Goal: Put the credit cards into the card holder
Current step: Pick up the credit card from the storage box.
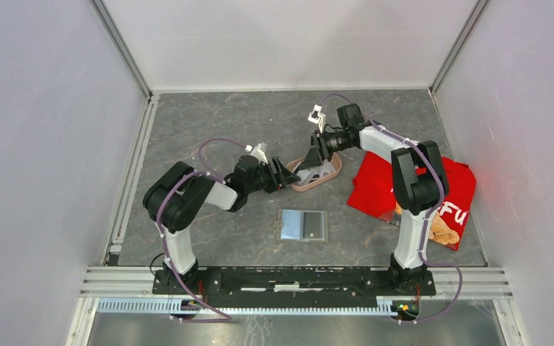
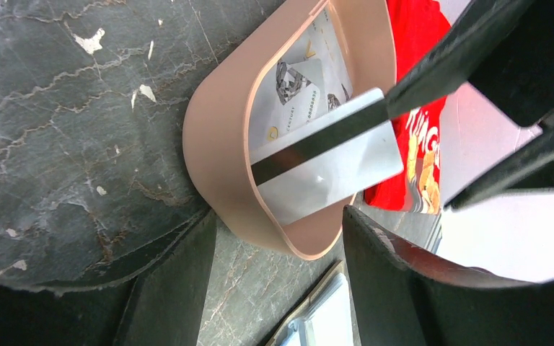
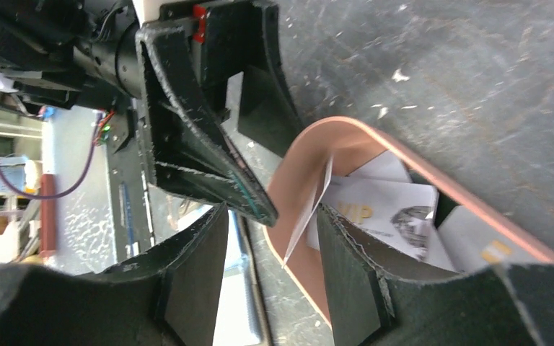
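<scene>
**Card tipped up, looks like the left hand is steadying the tray**

Your right fingers [image 2: 433,72] are spread, one propping a striped credit card [image 2: 324,162] on edge over the pink tray [image 2: 213,144], probably to grasp it. Your left fingers [image 2: 180,288] are around the end of the tray, holding it. The card holder [image 1: 302,225] lies open on the worktop [image 1: 216,122], well apart.

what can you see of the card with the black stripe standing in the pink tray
The striped card is a thin whitish-silver rectangle, plastic by its look, with a black magnetic stripe along one long side. It stands tilted on edge at one end of the pink tray, lower edge inside the rim, over other cards lying flat. One finger of the right gripper touches its top corner; the jaws gape wider than the card, so it seems propped, not pinched.
</scene>
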{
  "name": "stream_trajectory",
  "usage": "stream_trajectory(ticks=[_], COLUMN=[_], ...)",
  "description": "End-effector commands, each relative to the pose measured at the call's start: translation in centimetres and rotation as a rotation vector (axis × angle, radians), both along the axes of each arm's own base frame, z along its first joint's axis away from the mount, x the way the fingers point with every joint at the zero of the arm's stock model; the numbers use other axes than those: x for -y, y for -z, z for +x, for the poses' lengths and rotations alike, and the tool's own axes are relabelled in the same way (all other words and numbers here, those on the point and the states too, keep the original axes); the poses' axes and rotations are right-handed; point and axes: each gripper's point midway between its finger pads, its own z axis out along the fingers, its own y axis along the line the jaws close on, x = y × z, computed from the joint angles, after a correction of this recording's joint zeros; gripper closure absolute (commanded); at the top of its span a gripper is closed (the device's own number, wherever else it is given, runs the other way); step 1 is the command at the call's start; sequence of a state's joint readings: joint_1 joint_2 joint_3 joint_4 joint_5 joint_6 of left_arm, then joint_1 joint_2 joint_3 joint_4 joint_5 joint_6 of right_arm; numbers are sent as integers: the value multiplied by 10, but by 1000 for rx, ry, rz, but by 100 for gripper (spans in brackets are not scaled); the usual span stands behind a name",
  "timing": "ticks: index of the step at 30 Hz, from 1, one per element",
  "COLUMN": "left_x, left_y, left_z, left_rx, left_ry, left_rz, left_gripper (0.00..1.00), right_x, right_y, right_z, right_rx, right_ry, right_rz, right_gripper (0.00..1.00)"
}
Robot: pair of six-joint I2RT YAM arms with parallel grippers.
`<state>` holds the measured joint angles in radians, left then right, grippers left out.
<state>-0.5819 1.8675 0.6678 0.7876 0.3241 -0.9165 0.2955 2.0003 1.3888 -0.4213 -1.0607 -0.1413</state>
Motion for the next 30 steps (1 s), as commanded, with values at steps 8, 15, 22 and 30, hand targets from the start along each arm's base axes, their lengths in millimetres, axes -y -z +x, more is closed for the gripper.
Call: stream_trajectory(ticks=[8,15,22,30], left_x=[0,-4,-10,-26], left_y=[-24,-25,-30,-56], left_z=[13,12,12,10], left_rx=[63,67,76,138], left_ry=[-29,-32,-40,-59], left_rz=[-55,-58,-62,-59], left_gripper=[29,29,30,30], right_x=[-15,-9,-2,4], right_y=[-4,9,18,9], right_z=[-36,-20,-4,10], right_rx=[-155,-83,-10,74], right_ry=[-36,2,34,64], right_rz=[76,-25,-104,-146], right_gripper=[49,63,85,100])
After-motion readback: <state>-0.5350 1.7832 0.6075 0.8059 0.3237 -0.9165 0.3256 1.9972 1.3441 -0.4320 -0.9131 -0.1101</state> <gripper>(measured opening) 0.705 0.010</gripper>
